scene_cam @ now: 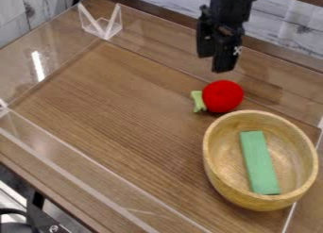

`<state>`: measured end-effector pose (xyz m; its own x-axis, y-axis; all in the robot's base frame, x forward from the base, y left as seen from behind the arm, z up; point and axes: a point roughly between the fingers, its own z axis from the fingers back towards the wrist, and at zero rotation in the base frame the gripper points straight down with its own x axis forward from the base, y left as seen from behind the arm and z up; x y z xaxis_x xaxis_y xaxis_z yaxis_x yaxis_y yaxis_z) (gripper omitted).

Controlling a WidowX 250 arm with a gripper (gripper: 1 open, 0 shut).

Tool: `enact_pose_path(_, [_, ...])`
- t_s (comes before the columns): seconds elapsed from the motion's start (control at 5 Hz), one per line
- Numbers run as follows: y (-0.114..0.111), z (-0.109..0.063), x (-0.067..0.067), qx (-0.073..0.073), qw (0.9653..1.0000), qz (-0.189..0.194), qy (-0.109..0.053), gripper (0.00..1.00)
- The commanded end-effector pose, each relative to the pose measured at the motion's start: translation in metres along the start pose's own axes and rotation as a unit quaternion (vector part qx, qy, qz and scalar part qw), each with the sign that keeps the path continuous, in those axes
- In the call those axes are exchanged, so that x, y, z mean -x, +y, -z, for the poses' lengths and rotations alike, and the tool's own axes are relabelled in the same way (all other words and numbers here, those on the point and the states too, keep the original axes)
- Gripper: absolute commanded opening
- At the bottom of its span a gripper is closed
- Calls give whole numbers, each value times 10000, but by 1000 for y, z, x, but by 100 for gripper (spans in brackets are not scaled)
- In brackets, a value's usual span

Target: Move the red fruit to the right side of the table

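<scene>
From where I'm standing, the biggest thing is the brown wood-grain bench (101,105), with low clear walls along its edges. On it, toward the lower right of the view, sits a round, light wooden bowl (228,188), upright, its open mouth showing. At the top of the view, right of the middle, a black end effector (220,59) hangs down; I see its jaws standing open and apart, with nothing between them. In the upper left, near the edge of the bench, there's a clear, colourless piece with pale, angled edges (101,24); I can't tell what it is. Inside the bowl lies a flat green bar (259,162), long and rectangular, running lengthwise down the view. Smallest of all is the round, bright red toy fruit (225,96), resting on the bench just beyond the bowl and near the open end effector. Its short pale green stem piece (198,101) points to the left of the view.
</scene>
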<state>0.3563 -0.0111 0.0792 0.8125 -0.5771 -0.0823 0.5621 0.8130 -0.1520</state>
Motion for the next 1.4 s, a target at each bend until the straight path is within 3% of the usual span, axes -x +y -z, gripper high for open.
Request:
enact_pose_path(0.0, [6, -4, 4, -151, 9997, -91, -184, 100])
enact_pose_path(0.4, [8, -20, 24, -217, 9952, -863, -394, 100])
enact_pose_path(0.8, [15, -57, 35, -334, 9827, -1687, -690, 100])
enact_pose_path(1.2, [-11, -69, 35, -437, 9894, -1137, -785, 100])
